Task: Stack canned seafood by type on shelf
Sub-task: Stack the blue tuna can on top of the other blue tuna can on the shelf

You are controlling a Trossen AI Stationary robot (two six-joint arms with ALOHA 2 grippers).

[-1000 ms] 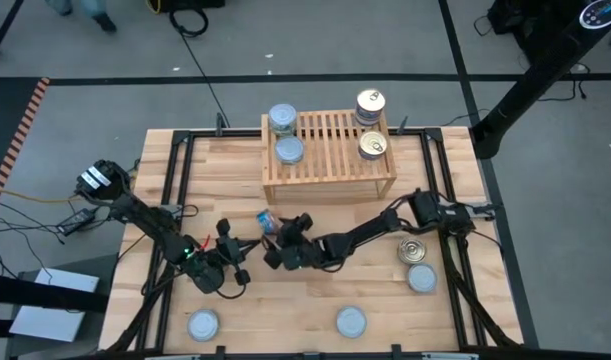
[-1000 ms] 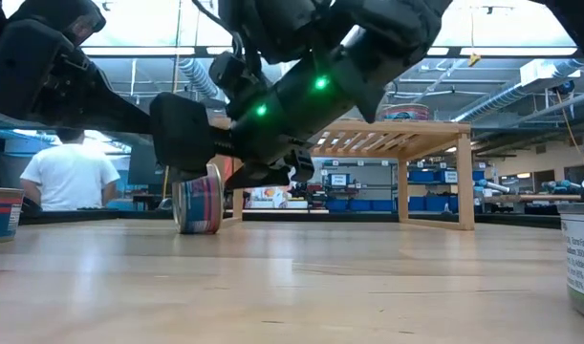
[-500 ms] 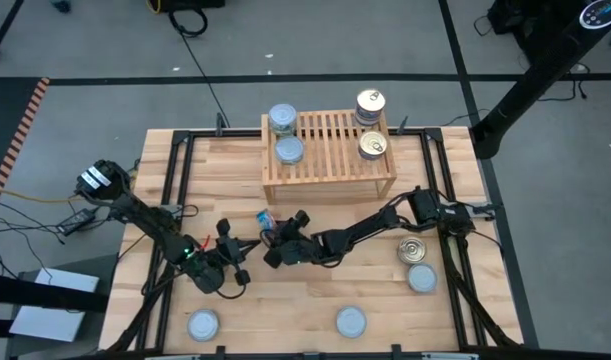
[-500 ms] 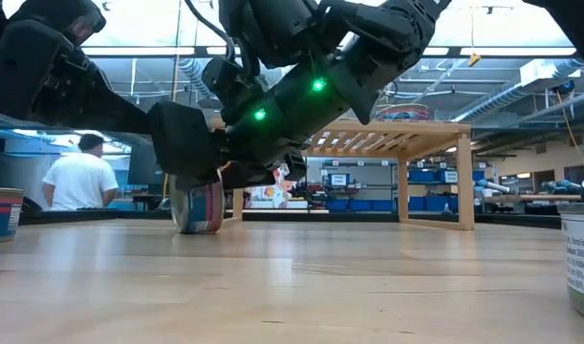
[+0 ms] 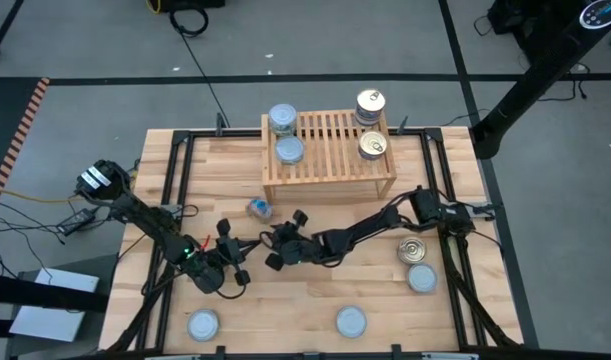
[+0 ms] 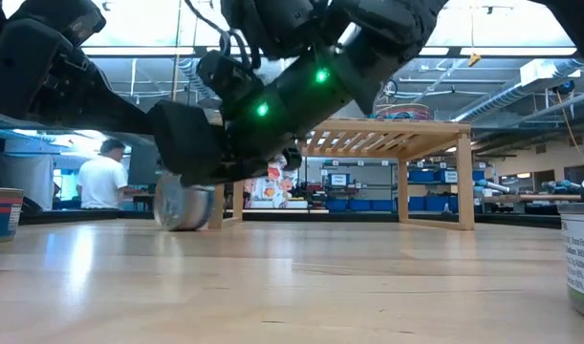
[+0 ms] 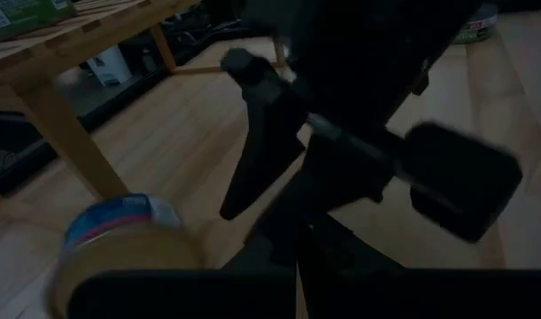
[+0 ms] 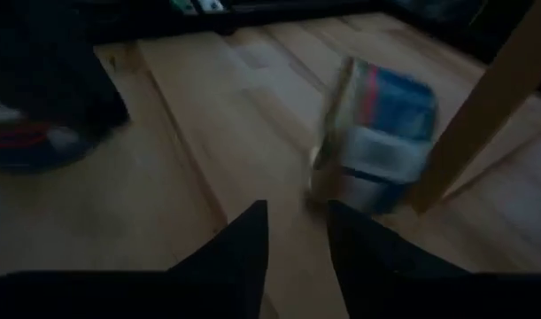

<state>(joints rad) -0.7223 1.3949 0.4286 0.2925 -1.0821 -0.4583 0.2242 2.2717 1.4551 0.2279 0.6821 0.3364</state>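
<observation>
Right gripper [image 5: 276, 247] mid-table, fingers [image 8: 243, 244] a narrow gap apart, holding nothing. The tin [image 5: 258, 209] it's after lies on its side just beyond the tips, on the table [image 5: 385, 310] near the shelf [image 5: 328, 150] leg. Suggest reopening wide, getting past the tin's rim, squaring to its flat faces, then closing slowly; it will likely roll if nudged. Left gripper [image 5: 235, 262] closed and empty, parked just beside.

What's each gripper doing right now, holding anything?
Left gripper: jaws shut, holding nothing.
Right gripper: jaws apart with nothing between them; the small round blue-labelled metal tin lies loose beyond them.
</observation>
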